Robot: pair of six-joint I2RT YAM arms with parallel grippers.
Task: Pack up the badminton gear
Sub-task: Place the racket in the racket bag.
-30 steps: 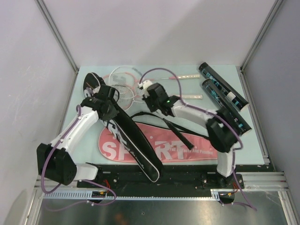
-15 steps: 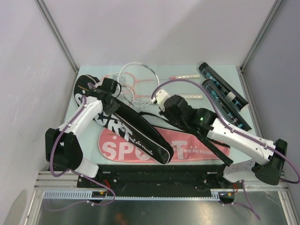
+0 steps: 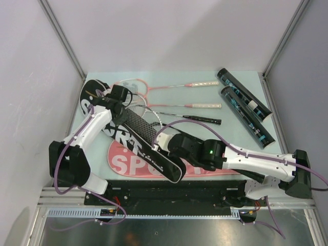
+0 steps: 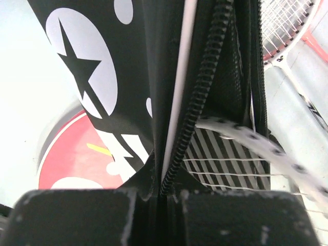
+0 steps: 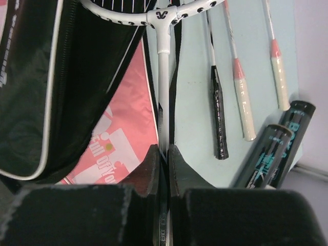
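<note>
A black racket bag lies over a pink one at the front. My left gripper [image 3: 121, 98] is shut on the black bag's zipper edge [image 4: 190, 123] and holds it up. My right gripper [image 3: 171, 147] is shut on the shaft [image 5: 163, 77] of a white black-spotted racket. That racket's head [image 3: 141, 123] lies in the black bag's mouth and also shows in the left wrist view [image 4: 246, 137]. Three more rackets lie behind: two with pale handles [image 3: 203, 83] [image 3: 206, 106], one with a black handle [image 3: 203, 120]. Two dark teal-printed tubes [image 3: 241, 93] [image 3: 247, 117] lie at the right. No shuttlecocks show.
The handles [image 5: 219, 115] [image 5: 245, 110] and tube ends [image 5: 271, 156] lie behind and to the right of my right gripper [image 5: 164, 154]. Grey walls close the table on the left, back and right. A black rail [image 3: 179, 192] runs along the near edge.
My right gripper has pulled the white racket toward the near edge, so its head now lies in the black bag's mouth. My left gripper has kept its hold on the black bag.
</note>
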